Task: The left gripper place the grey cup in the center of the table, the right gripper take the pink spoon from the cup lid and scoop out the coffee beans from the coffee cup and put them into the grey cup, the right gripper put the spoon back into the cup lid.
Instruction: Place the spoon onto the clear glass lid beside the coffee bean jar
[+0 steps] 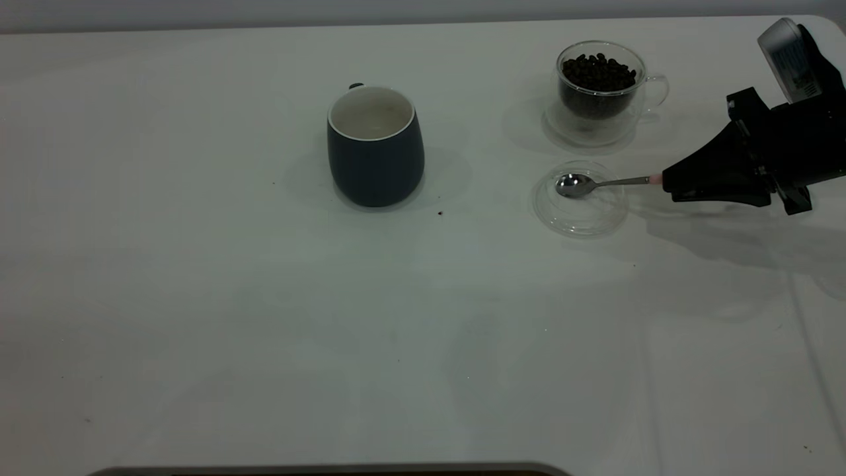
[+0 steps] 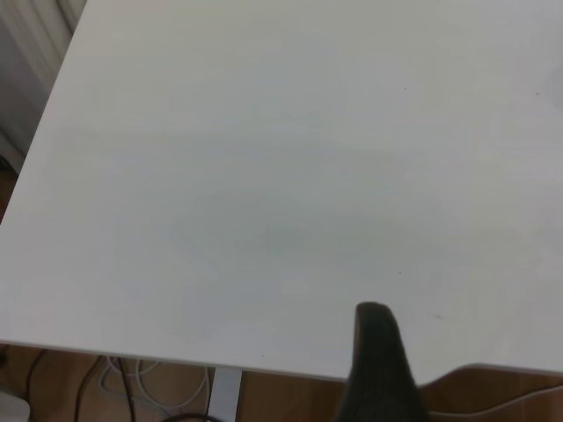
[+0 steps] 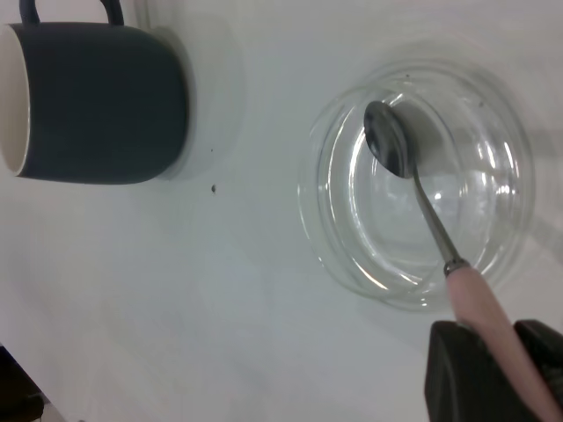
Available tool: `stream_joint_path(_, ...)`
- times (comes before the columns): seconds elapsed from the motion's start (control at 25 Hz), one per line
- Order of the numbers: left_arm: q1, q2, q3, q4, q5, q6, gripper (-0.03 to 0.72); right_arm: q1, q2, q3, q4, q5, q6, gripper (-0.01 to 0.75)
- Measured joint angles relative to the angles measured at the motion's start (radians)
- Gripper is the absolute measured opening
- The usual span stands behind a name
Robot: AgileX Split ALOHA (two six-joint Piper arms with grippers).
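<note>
The grey cup [image 1: 375, 149] stands upright near the table's middle, its handle turned to the far side; it also shows in the right wrist view [image 3: 97, 105]. At the back right stands the glass coffee cup [image 1: 598, 92], full of coffee beans [image 1: 598, 69]. In front of it lies the clear cup lid [image 1: 580, 211] [image 3: 352, 255]. My right gripper [image 1: 667, 182] [image 3: 497, 338] is shut on the pink handle of the spoon [image 1: 595, 183] [image 3: 413, 176], whose empty metal bowl lies in the lid. My left gripper [image 2: 378, 369] is out of the exterior view, above bare table by an edge.
The white table [image 1: 264, 317] has a few dark specks [image 1: 440, 213] near the grey cup. The right arm's dark body [image 1: 780, 145] reaches in from the right edge. Below the table edge in the left wrist view are cables and a table leg [image 2: 224, 396].
</note>
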Motion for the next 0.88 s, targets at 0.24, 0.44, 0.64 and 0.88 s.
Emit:
stream_joint_path(0.24,0.0,0.0,0.0,0.0,0.0,0.0,0.586,0.0,0.001,0.0,0.0,-0.026,-0.009,0.188)
stream_joint_path(0.44,0.0,0.0,0.0,0.0,0.0,0.0,0.586,0.0,0.007,0.0,-0.002,-0.037,-0.017,0.301)
stream_joint_path(0.64,0.0,0.0,0.0,0.0,0.0,0.001,0.586,0.0,0.007,0.0,-0.001,-0.038,-0.018,0.337)
stream_joint_path(0.88,0.0,0.0,0.0,0.0,0.0,0.001,0.586,0.0,0.007,0.0,0.0,-0.082,-0.019,0.406)
